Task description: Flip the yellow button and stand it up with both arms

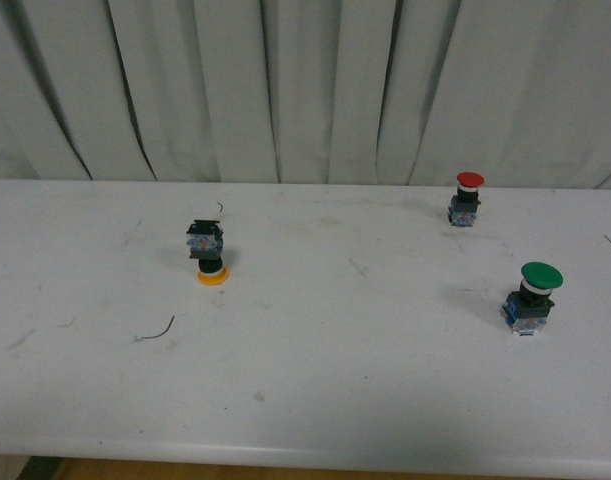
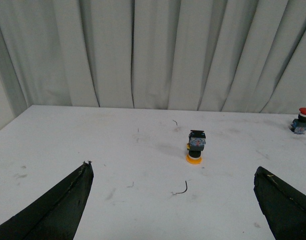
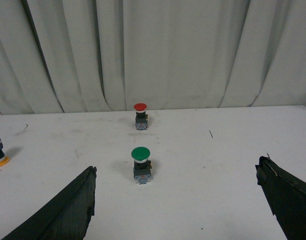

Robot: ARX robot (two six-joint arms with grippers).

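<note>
Resting upside down on its round yellow-orange cap, the small black-bodied yellow button [image 1: 211,256] is found left of centre on the white surface [image 1: 315,380], contact block uppermost. The black wedge-fingered left tool [image 2: 173,170] and right tool [image 3: 177,166] are held spread wide.

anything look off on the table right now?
Yes: the yellow button, left of centre in the front view, sits upside down, with its cap on the table and its contact block up. The red button and green button stand cap-up. A thin curved strand lies near the yellow one.
</note>
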